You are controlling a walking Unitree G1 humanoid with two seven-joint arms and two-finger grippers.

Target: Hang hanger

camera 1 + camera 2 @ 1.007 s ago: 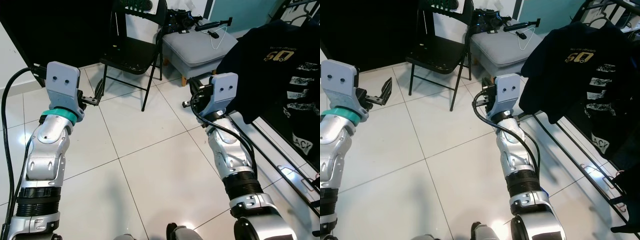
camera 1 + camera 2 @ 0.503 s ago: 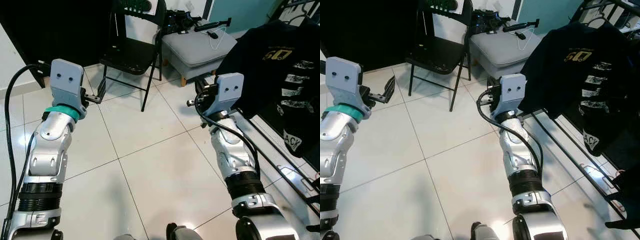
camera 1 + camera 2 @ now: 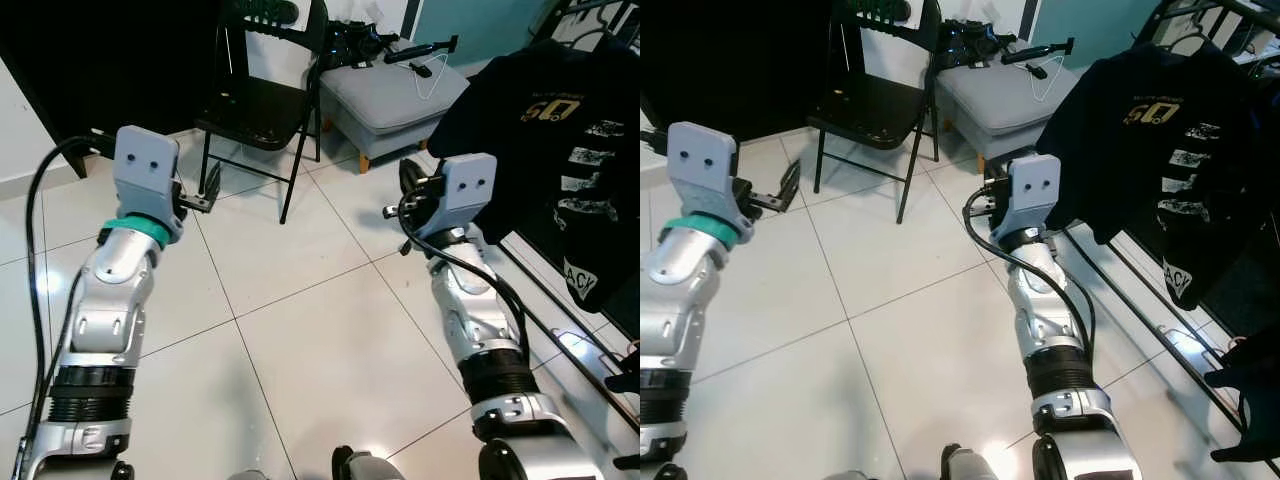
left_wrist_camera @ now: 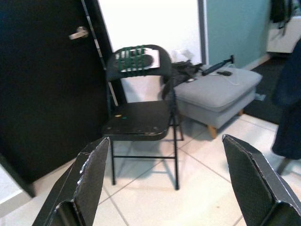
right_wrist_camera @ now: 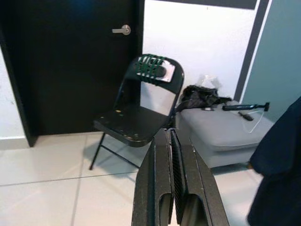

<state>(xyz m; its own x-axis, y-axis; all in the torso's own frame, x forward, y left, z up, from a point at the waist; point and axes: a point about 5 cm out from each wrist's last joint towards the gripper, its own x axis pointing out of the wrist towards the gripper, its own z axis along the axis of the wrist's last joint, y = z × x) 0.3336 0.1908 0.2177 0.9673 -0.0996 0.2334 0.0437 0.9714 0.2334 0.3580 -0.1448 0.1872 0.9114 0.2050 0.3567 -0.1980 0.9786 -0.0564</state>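
Hanger (image 3: 432, 78) on clothes rack, left gripper (image 4: 167, 181) spread, right gripper (image 5: 172, 188) closed

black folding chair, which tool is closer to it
Left. The left tool, fingers apart, hangs just beside the black folding chair, near its front legs. The right tool, fingers together, sits farther off across the tiles, close to the dark shirt.
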